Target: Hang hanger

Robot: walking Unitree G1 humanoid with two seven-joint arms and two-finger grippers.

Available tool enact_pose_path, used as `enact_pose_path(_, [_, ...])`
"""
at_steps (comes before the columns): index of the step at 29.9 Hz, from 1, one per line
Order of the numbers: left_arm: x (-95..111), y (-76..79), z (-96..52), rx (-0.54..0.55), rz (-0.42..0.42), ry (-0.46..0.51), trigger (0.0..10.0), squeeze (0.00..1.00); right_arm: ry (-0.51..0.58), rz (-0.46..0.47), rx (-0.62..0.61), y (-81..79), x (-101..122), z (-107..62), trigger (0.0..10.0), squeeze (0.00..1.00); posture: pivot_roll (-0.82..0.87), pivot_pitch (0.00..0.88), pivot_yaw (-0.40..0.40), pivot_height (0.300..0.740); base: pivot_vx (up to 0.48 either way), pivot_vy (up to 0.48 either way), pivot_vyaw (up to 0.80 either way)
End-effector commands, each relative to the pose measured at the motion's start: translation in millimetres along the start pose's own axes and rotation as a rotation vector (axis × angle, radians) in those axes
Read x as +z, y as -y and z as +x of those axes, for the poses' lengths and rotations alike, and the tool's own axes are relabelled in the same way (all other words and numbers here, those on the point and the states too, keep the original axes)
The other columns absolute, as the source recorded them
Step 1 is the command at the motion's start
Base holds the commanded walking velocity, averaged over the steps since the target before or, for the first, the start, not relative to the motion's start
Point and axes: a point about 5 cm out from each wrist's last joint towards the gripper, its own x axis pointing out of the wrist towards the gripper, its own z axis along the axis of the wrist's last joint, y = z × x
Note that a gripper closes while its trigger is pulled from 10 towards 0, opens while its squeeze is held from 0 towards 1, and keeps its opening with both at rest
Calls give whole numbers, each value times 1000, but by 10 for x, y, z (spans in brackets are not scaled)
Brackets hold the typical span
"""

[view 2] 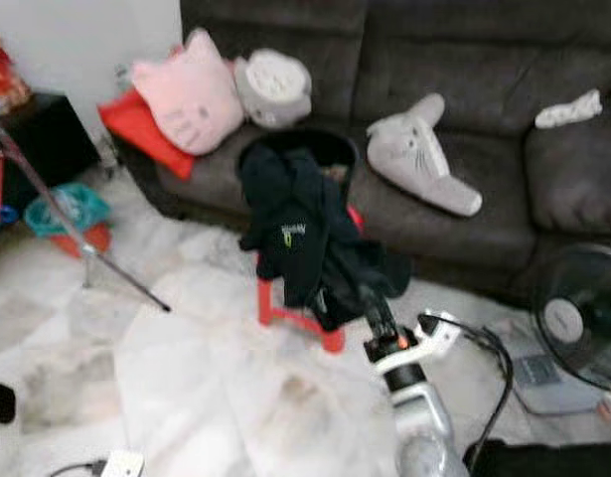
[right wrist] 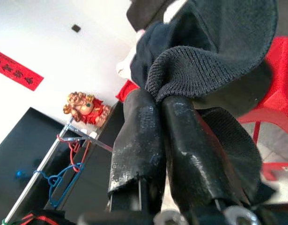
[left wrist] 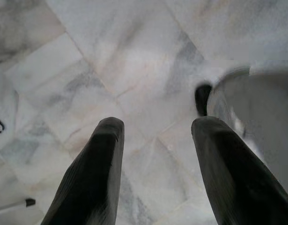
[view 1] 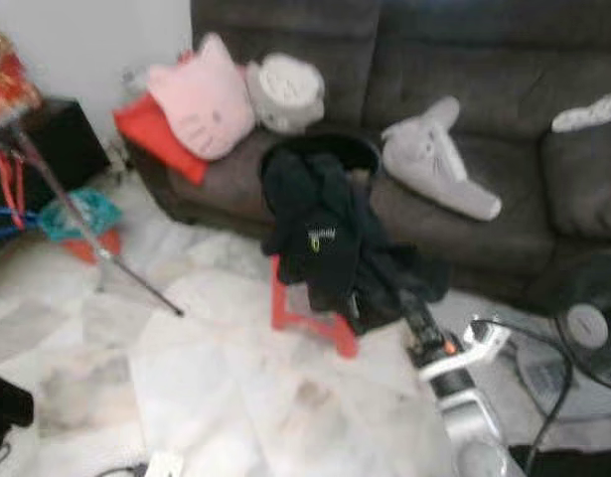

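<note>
A black knitted garment (view 1: 320, 234) hangs bunched in front of a red stool (view 1: 310, 318) on the marble floor, before the sofa. My right gripper (view 2: 370, 298) reaches into its lower right side. In the right wrist view its fingers (right wrist: 139, 136) are pressed together, shut on a ribbed fold of the garment (right wrist: 204, 51); I cannot make out a hanger inside it. At far left stands a metal clothes rack (view 1: 86, 229) carrying a blue hanger (right wrist: 55, 180) and red hangers (view 1: 12, 179). My left gripper (left wrist: 155, 129) hangs open over bare floor tiles.
A dark grey sofa (view 1: 504, 79) spans the back, holding a pink cat cushion (view 1: 201, 94), a red cushion (view 1: 156, 134) and a grey plush (view 1: 434, 159). A floor fan (view 1: 588, 323) stands at right, a teal basket (view 1: 76, 214) at left. Cables trail by my right arm.
</note>
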Motion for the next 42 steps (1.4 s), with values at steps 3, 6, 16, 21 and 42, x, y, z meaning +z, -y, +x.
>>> enact_pose_path(3, [-1,-48,-4,16,2,0,10000,0,-10,-24,23,-48,2,68,10000,0,-40,0,26,740,-289,0,0])
enact_pose_path(6, [2,-44,-3,16,-2,0,10000,0,-11,-31,22,-49,18,80,10000,0,-39,7,23,740,-291,0,0])
enact_pose_path(16, [2,-41,-1,16,-12,-3,10000,0,-40,-115,15,-72,52,158,10000,0,-37,16,19,740,-295,0,0])
enact_pose_path(21, [6,-42,0,19,-14,-2,10000,0,-41,-166,18,-112,113,244,10000,0,-33,19,17,740,-329,0,0])
enact_pose_path(42, [13,-22,4,17,-24,-1,10000,0,-44,-247,24,-200,249,410,10000,0,-27,31,9,740,-222,0,0])
